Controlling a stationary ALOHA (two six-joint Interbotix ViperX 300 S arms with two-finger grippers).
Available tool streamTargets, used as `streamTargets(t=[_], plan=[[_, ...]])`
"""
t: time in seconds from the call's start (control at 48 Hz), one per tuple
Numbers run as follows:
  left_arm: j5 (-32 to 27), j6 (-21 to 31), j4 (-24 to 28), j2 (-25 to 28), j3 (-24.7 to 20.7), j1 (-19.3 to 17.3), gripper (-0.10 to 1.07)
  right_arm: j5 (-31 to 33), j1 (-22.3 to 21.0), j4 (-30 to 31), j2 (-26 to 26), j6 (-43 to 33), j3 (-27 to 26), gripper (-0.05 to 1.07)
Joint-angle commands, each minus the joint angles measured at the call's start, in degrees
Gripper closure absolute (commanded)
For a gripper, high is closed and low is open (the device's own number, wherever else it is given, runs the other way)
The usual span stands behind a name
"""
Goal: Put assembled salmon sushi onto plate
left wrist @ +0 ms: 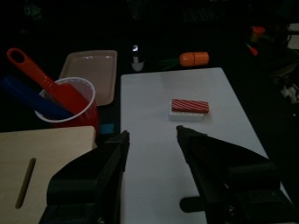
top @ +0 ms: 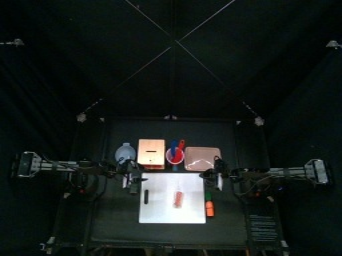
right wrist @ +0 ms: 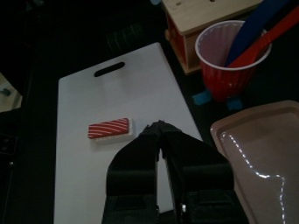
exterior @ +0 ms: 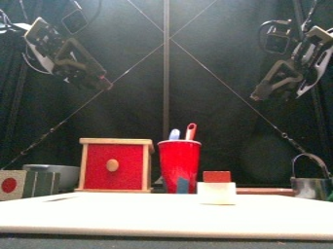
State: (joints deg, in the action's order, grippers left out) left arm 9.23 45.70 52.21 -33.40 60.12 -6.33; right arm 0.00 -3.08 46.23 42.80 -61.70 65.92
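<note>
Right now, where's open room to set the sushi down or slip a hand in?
The plate is bare. The white board is free all around the salmon sushi. Crowded: behind the board, the red cup sits between the wooden box and the plate.

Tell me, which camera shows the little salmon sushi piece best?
The left wrist view: the sushi lies unobstructed on the white board, stripes visible. The right wrist view shows it nearly as well; from above it's tiny; the front view shows only one end.
</note>
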Motion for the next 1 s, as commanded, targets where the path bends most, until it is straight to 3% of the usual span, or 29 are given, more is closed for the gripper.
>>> streamTargets(t=[0.0, 0.5, 0.688, 0.979], plan=[[0.35, -0.18, -0.18, -0.09, -0.44, -0.44, 0.13, -0.35, 0.09, -0.70, 0.00, 0.00, -0.70, 0.67], [0.35, -0.26, -0.18, -2.29, 0.00, -0.44, 0.13, 1.85, 0.18, -4.13, -1.05, -0.88, -4.48, 0.66], [0.44, -0.18, -0.26, -2.29, 0.44, -0.44, 0.13, 8.17, 2.90, -14.85, -6.42, -0.79, -10.02, 0.64], [0.35, -0.26, -3.60, -2.37, 1.05, -0.35, 0.13, 32.17, 5.63, -38.23, -19.16, -0.88, -24.35, 0.45]])
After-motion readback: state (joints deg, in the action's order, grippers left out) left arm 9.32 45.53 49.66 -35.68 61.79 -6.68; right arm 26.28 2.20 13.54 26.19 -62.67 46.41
